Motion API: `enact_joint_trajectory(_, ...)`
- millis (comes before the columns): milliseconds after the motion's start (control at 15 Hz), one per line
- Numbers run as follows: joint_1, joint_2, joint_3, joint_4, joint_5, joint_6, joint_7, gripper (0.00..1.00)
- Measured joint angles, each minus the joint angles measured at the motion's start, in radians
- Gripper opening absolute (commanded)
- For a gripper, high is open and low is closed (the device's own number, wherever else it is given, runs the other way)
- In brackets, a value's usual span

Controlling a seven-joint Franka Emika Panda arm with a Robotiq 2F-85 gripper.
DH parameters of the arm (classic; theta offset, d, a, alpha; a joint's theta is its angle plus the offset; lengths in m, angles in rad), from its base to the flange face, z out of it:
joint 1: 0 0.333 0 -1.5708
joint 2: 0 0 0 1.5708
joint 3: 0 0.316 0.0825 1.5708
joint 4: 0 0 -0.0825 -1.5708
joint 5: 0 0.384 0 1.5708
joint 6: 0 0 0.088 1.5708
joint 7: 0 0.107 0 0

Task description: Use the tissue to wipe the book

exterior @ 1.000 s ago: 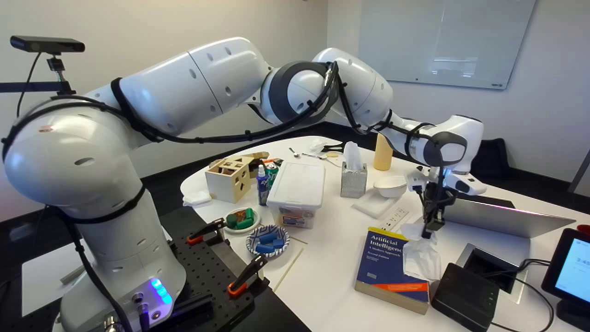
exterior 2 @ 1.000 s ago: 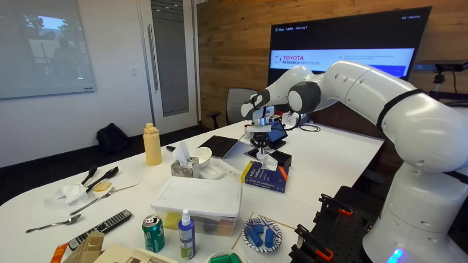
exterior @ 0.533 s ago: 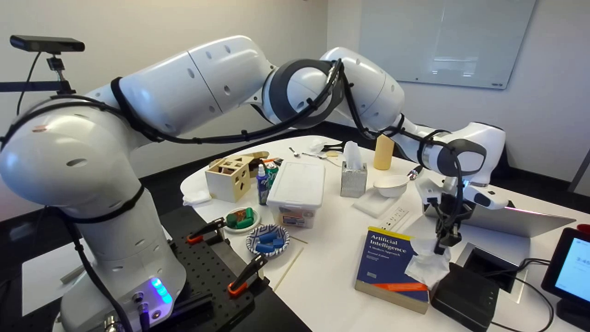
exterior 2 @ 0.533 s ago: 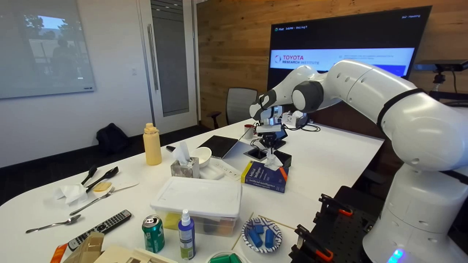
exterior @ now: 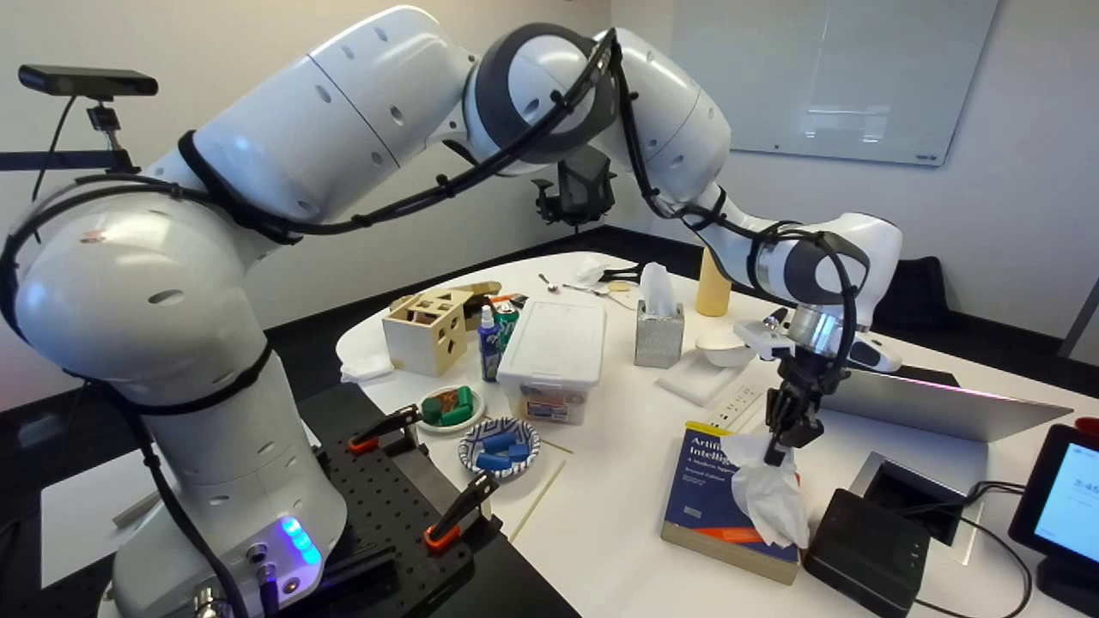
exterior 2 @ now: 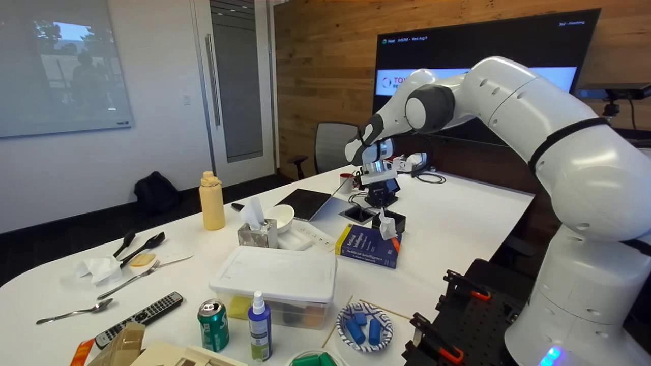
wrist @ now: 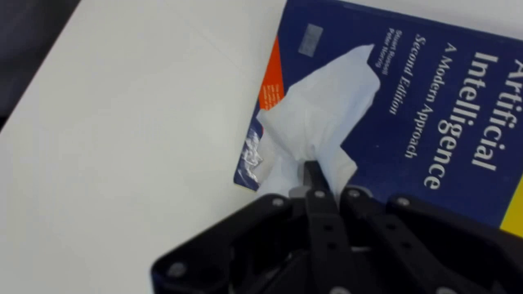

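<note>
The book (exterior: 704, 502) has a blue cover with an orange band and lies flat on the white table. It also shows in an exterior view (exterior 2: 363, 249) and in the wrist view (wrist: 408, 94). My gripper (exterior: 777, 455) is shut on a crumpled white tissue (exterior: 768, 498) and is tilted above the book's right part. The tissue hangs from the fingertips over the cover in an exterior view (exterior 2: 387, 229). In the wrist view the tissue (wrist: 322, 110) spreads past the fingertips (wrist: 314, 173) and hides part of the orange band. I cannot tell how firmly it touches the cover.
A black box-shaped device (exterior: 867, 549) stands right beside the book, with cables behind it. A laptop (exterior: 944, 408) and power strip (exterior: 737, 408) lie beyond the book. A tissue box (exterior: 659, 335), lidded plastic bin (exterior: 554, 343) and patterned bowl (exterior: 498, 451) are farther left.
My gripper first moved away toward the black device, then came back over the book with the tissue, and is now more tilted. The arm's elbow has risen. The book has not moved.
</note>
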State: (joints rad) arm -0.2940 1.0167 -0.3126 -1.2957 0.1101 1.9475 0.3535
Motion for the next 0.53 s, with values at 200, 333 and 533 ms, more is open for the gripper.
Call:
enact_joint_trajectory(200, 0.029, -0.086, -0.018, -0.146, -0.06, -0.008, -0.002, 0.0)
enact_joint_trajectory(333, 0.043, -0.139, -0.014, -0.24, -0.084, -0.007, -0.003, 0.0)
enact_joint_trajectory(533, 0.07, -0.207, 0.009, -0.378, -0.086, 0.013, -0.001, 0.0)
